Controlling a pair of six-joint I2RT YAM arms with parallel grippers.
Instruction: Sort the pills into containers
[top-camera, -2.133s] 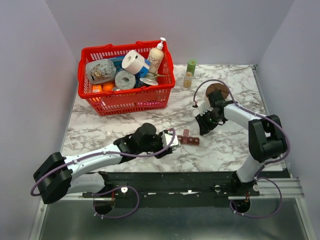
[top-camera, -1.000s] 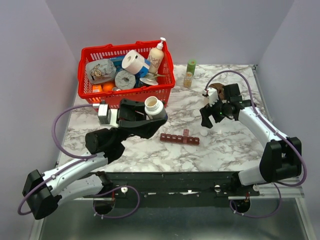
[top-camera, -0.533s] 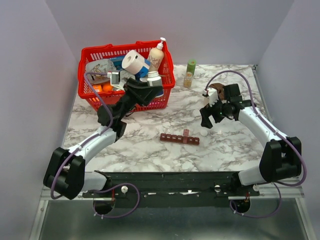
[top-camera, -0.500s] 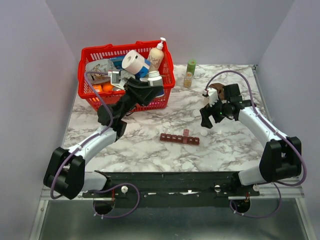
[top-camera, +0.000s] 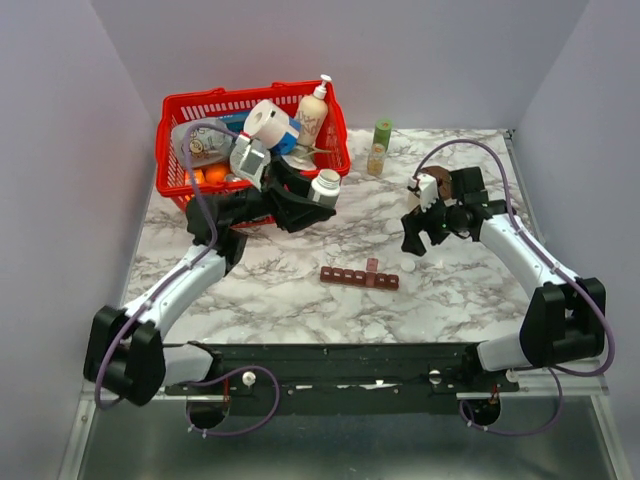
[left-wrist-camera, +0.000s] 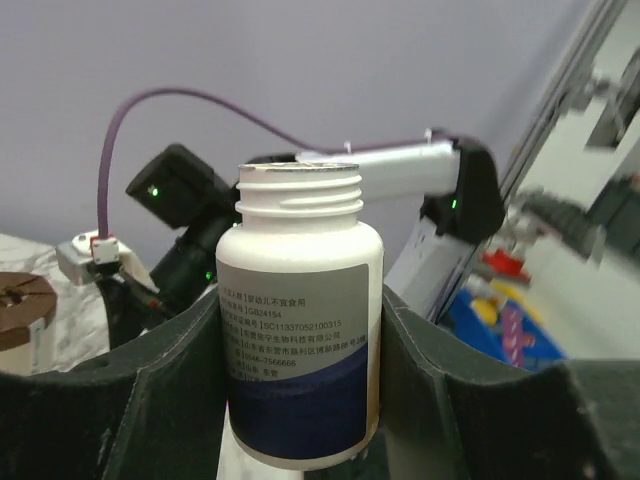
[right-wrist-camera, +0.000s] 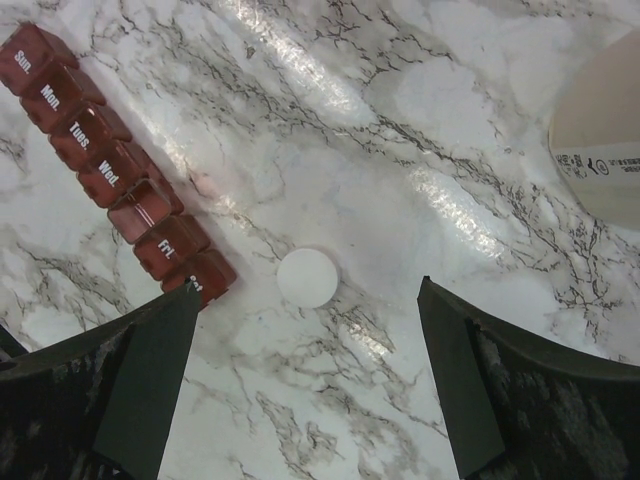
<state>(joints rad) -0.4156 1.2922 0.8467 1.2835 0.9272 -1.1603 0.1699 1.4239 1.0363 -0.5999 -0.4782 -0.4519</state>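
The containers (top-camera: 360, 277) are a dark red strip of day-labelled compartments lying mid-table, also seen in the right wrist view (right-wrist-camera: 110, 170). One round white bottle cap lies on the marble just right of the strip's end (right-wrist-camera: 307, 278). My right gripper (top-camera: 414, 243) hovers open over that cap (right-wrist-camera: 305, 370), with nothing between its fingers. My left gripper (top-camera: 308, 197) is shut on a white, uncapped pill bottle (top-camera: 325, 186), held in the air in front of the basket. In the left wrist view the bottle (left-wrist-camera: 300, 340) sits between both fingers (left-wrist-camera: 190, 380).
A red basket (top-camera: 262, 202) full of groceries stands at the back left, close behind the left arm. A round cream tub with a brown top (top-camera: 436, 184) sits behind the right gripper, its edge in the right wrist view (right-wrist-camera: 600, 120). A green-capped bottle (top-camera: 381, 146) stands at the back.
The left arm has swung the bottle up from mid-table toward the basket's front rim. The right gripper stays open over the bottle cap.
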